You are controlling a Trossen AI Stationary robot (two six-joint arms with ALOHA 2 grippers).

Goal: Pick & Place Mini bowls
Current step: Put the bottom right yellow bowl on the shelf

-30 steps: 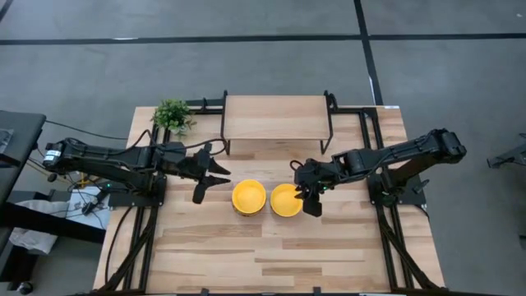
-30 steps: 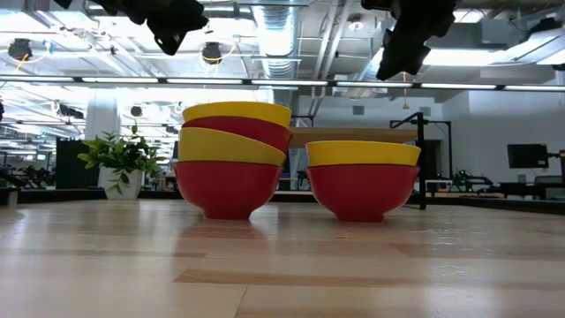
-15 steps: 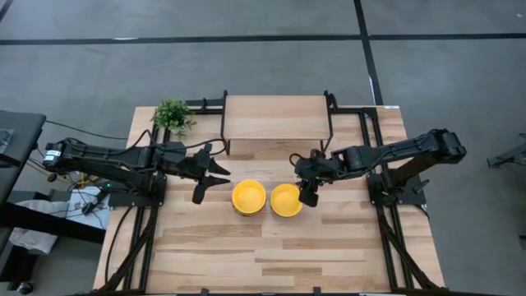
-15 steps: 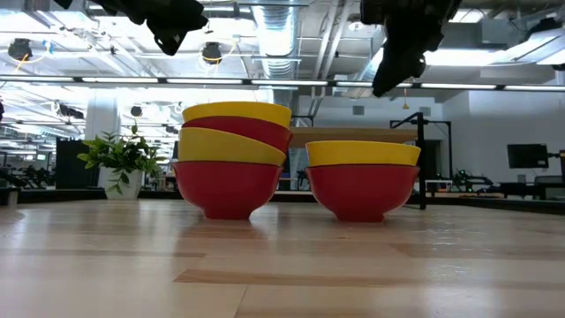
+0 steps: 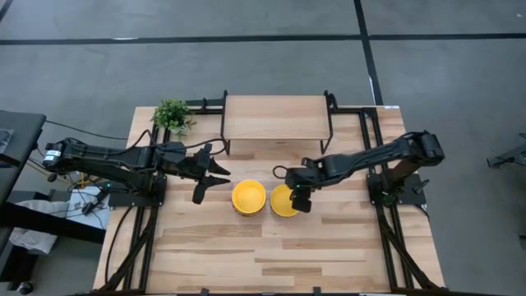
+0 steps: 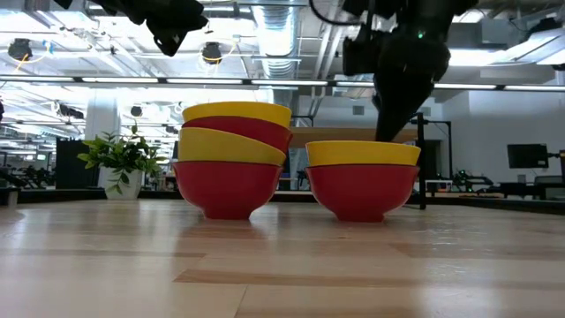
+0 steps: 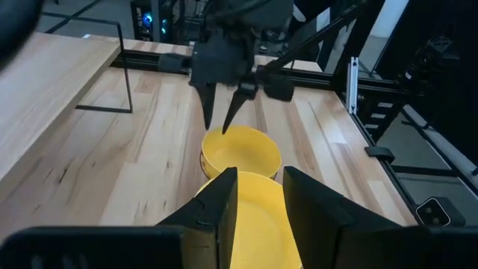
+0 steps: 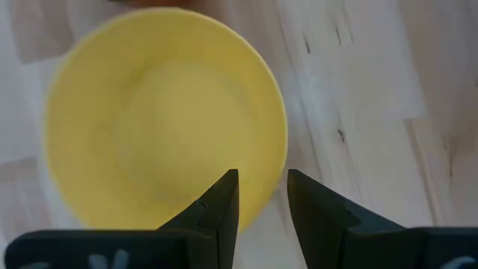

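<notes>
right pincer (image 5: 299, 200): fingers parted, poised over the nested pair's (image 5: 283, 201) rim | pair: mid-bench, just beside the stack (image 5: 248, 196) | risk: rim may be clipped, bowl tipped or shoved into stack | left pincer (image 5: 212, 179): open, idle

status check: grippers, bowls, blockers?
Right gripper open, above the nested pair's rim, not gripping. Left gripper open, off beside the stack. Stack of four bowls next to nested pair. Nothing in the way.

Right claw (image 5: 297, 198) points down, fingers parted; left claw (image 5: 215, 175) open, level.
</notes>
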